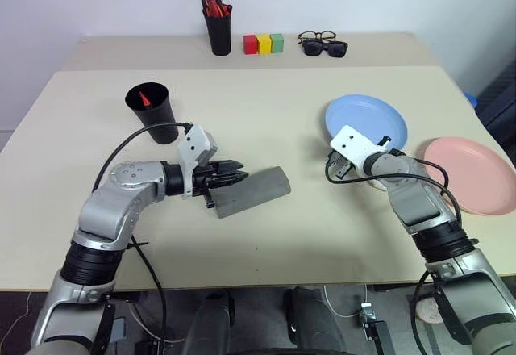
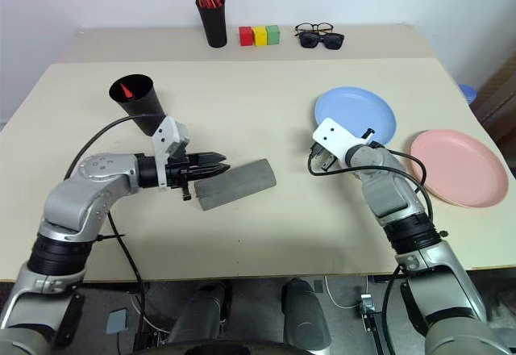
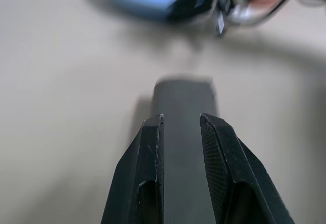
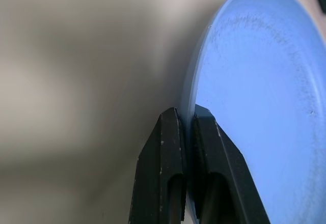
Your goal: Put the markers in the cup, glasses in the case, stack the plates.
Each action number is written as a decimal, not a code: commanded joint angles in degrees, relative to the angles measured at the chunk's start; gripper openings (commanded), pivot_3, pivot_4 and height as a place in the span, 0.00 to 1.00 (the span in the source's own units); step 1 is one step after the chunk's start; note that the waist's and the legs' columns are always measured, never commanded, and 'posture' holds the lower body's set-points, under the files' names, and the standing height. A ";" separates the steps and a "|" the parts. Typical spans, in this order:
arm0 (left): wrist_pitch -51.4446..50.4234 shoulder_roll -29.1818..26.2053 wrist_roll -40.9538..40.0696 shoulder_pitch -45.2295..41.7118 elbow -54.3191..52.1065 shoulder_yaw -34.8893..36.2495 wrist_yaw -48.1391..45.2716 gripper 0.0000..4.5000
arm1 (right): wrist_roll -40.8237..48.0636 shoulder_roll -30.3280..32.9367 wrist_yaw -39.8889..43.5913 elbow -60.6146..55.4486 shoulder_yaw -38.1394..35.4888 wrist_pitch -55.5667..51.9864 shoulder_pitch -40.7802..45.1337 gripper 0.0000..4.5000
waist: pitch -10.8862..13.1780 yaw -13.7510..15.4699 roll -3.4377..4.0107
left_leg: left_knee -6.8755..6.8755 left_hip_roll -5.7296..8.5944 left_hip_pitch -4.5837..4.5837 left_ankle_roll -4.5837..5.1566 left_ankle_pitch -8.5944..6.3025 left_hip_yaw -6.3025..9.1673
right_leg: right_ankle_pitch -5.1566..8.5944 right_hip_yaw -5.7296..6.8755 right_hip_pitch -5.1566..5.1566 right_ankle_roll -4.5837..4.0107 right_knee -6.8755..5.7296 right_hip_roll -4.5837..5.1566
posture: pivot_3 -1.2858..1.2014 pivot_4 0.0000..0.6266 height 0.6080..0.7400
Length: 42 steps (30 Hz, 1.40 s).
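While my right end effector (image 4: 187, 127) pinches the round light-blue plastic plate's (image 1: 371, 117) near rim, the salmon-pink plate (image 1: 476, 173) lies just rightward, toward the desk's (image 1: 282, 97) right edge; my left end effector (image 1: 235, 174) is open over the grey case (image 1: 254, 191).

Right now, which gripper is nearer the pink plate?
Right. The right gripper has its fingers shut on the blue plate's near rim, just beside the pink plate. The left gripper is across the table, over the case.

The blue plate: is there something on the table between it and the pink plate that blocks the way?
Nothing visible does. The blue plate, its rim pinched by the right gripper, lies beside the pink plate, with bare table between them.
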<state>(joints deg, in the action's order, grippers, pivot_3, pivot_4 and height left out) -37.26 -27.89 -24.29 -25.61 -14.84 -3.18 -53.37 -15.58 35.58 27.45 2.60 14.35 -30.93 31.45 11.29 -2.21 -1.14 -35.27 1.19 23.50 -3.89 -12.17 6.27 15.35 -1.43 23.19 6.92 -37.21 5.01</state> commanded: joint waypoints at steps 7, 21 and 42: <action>8.70 6.81 0.25 -9.29 9.11 -8.75 -7.93 0.24 | -0.61 14.71 7.04 -33.22 -22.14 -18.51 -19.27 0.00 | -0.03 2.57 0.04 | -0.12 0.08 0.08 0.10 -0.06 0.00 | 0.02 0.04 -0.12 0.04 0.20 0.04 | 0.52 0.24 1.00; 9.68 6.16 0.98 -8.48 10.56 -8.51 -7.40 0.24 | 8.11 10.89 9.76 -32.95 -28.77 -17.95 -28.46 0.67 | -0.10 0.98 0.20 | -0.07 -0.02 -0.11 0.13 -0.08 -0.08 | 0.02 -0.04 -0.16 0.03 0.10 -0.02 | 0.52 0.24 1.00; 7.44 2.27 -0.13 -5.10 8.84 -5.16 -3.55 0.24 | 8.17 10.54 1.10 -29.30 -27.87 -17.25 -27.02 0.01 | -0.10 1.37 0.22 | -0.08 0.01 -0.13 0.13 -0.08 -0.03 | 0.03 0.00 -0.26 0.03 0.15 0.00 | 0.52 0.24 1.00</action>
<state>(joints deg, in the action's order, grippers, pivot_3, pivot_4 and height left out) -30.77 -25.14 -24.25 -29.89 -5.56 -9.99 -57.09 -5.56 43.85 30.31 -23.96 -9.62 -47.29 2.92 11.19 -0.84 -0.92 -35.35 1.21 23.38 -3.76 -12.25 6.24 15.37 -1.43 22.93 6.95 -37.07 5.02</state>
